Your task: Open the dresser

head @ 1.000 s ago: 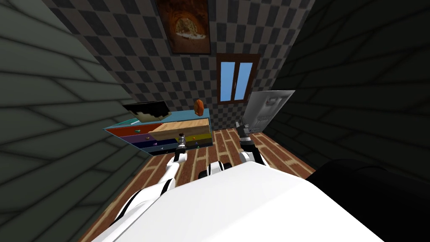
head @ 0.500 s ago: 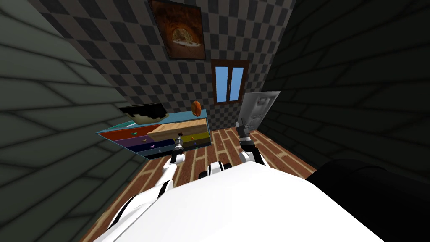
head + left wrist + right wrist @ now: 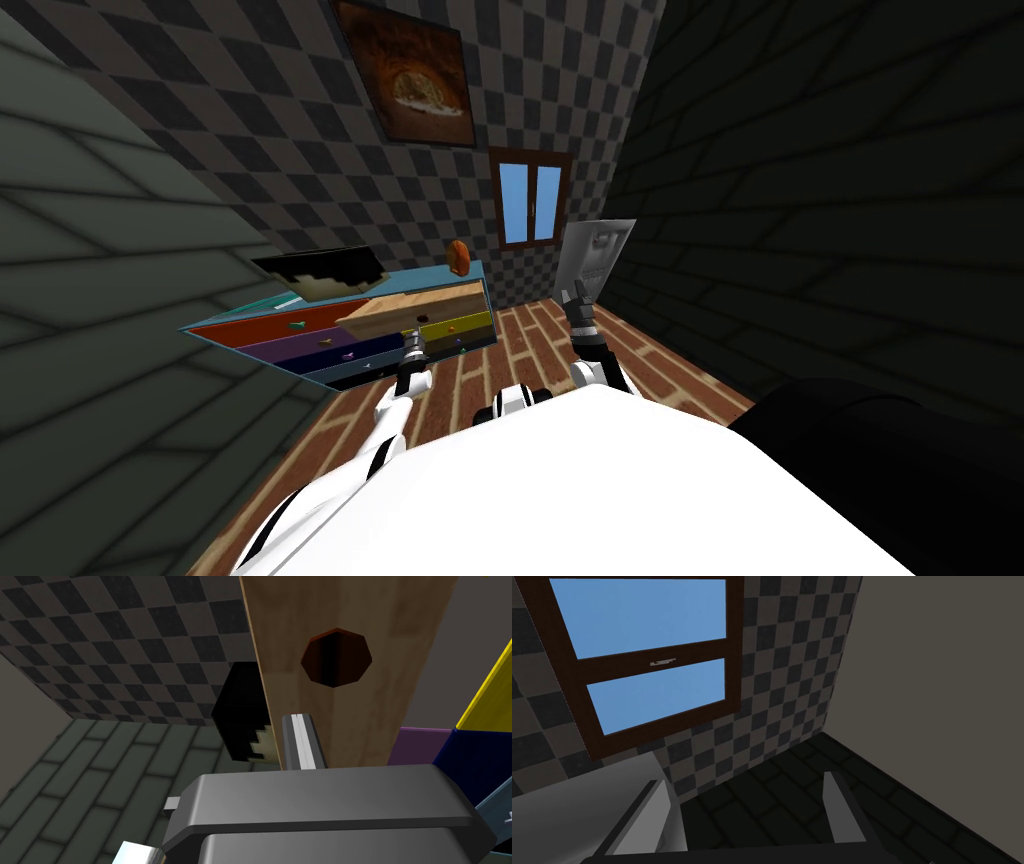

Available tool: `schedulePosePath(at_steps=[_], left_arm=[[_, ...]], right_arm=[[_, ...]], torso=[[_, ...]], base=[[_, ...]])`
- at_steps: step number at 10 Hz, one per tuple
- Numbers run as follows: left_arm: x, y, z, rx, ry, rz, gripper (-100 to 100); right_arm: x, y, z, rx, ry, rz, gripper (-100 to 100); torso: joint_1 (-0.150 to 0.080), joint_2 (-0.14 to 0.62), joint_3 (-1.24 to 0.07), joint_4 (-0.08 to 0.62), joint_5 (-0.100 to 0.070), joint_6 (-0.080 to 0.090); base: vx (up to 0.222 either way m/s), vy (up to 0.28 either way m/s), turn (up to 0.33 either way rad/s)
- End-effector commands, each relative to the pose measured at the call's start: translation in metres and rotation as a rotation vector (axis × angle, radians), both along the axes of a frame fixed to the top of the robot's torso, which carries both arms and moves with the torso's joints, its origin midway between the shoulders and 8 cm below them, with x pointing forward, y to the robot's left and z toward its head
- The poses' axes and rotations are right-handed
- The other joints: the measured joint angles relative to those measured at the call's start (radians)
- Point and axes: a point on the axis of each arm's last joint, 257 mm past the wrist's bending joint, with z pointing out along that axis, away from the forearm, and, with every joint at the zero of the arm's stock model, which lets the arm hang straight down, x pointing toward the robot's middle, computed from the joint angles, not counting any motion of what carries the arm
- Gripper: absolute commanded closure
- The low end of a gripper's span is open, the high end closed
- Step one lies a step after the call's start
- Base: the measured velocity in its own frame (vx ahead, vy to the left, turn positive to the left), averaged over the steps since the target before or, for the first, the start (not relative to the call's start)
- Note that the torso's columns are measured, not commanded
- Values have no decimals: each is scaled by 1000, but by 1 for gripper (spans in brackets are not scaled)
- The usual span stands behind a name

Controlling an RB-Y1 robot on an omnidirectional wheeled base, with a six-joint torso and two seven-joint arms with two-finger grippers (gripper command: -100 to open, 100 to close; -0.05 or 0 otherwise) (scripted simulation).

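1. Dresser: teal-topped, with coloured drawer fronts. It stands against the checked wall, ahead and to my left.
2. Wood drawer: it juts out from the right half of the dresser's top row. The red, purple, navy and yellow fronts around it sit flush.
3. Grey panel: it stands tilted, well to the right of the dresser and apart from it.
4. Black block: it sits on the dresser's top, toward the left end, and has a jagged cream edge along its underside.
5. Left gripper: it is at the dresser's front, right up against the wood drawer's face. Its two fingers are pressed together with nothing between them.
6. Right gripper: it is raised to the right of the dresser, just in front of the grey panel. Its fingers are spread wide and hold nothing.
7. Orange thing: it stands on the dresser's top at the right end, above the wood drawer.
8. Round dark spot: it lies on the wood drawer's face, just beyond the left fingertips and apart from them. I cannot tell whether it is a knob or a hole.
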Motion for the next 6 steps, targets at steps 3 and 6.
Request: schedulePosePath(at_steps=[3, 6], left_arm=[[-11, -3, -16, -3, 15, 7, -100], [-16, -4, -21, -4, 21, 9, -100]], right_arm=[[0, 0, 0, 0, 0, 0, 0], [0, 0, 0, 0, 0, 0, 0]], torso=[[2, -3, -2, -1, 1, 0], [-1, 5, 3, 1, 0, 0]], base=[[142, 22, -23], [146, 6, -14]])
